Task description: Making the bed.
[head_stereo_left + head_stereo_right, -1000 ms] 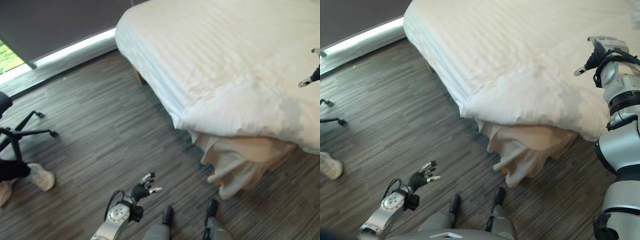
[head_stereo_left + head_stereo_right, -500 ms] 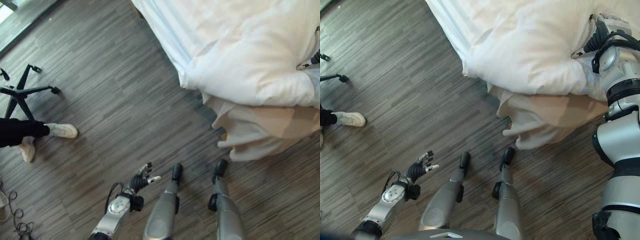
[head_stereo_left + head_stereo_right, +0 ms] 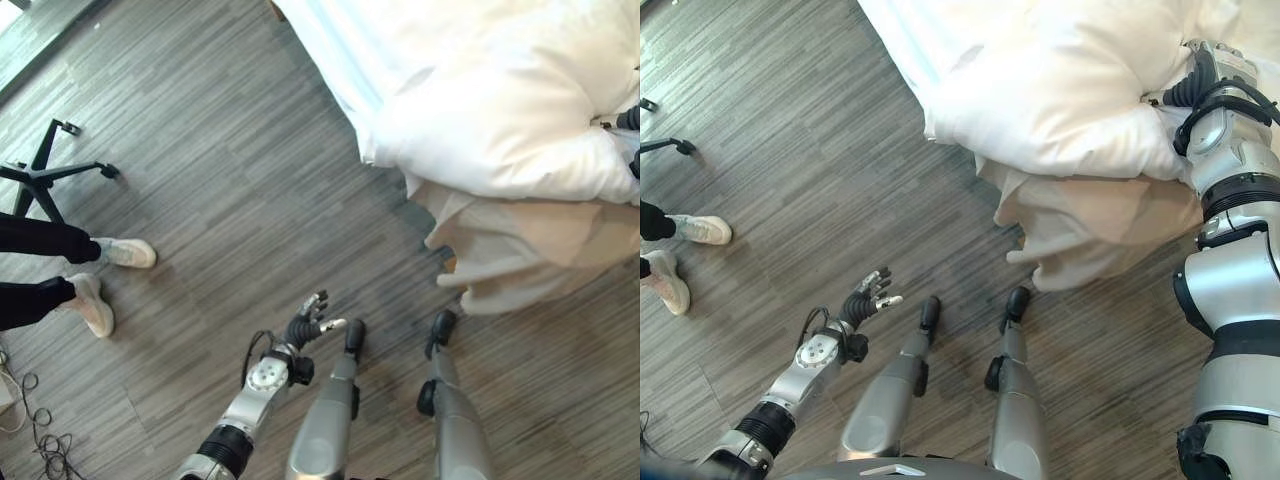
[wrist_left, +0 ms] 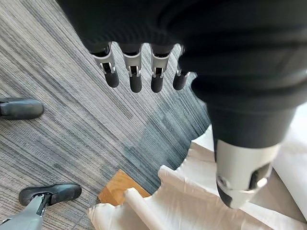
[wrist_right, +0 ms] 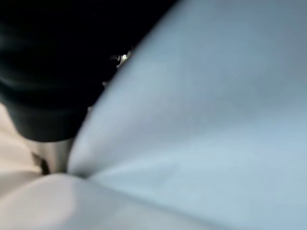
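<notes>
Gathering white puffy duvet [image 3: 1060,95] at bed corner; cream crumpled sheet [image 3: 1090,225] hung loose beneath, toward grey wood-plank floor [image 3: 220,180]. Right robot hand [image 3: 1200,75] buried in folds, grip cannot be told. Left robot hand [image 3: 312,322] released, idle above floor. Duvet best drawn evenly over sheet; bystander's white shoes [image 3: 105,280] to be avoided.

Setting: a bedroom, likely a hotel-type room — a bed [image 3: 330,60] with a white duvet [image 3: 490,110] and a beige sheet [image 3: 520,245] hanging off its corner, grey wood-look plank floor [image 3: 220,180], and an office chair's black star base [image 3: 45,170] beside a person's legs [image 3: 40,270].
</notes>
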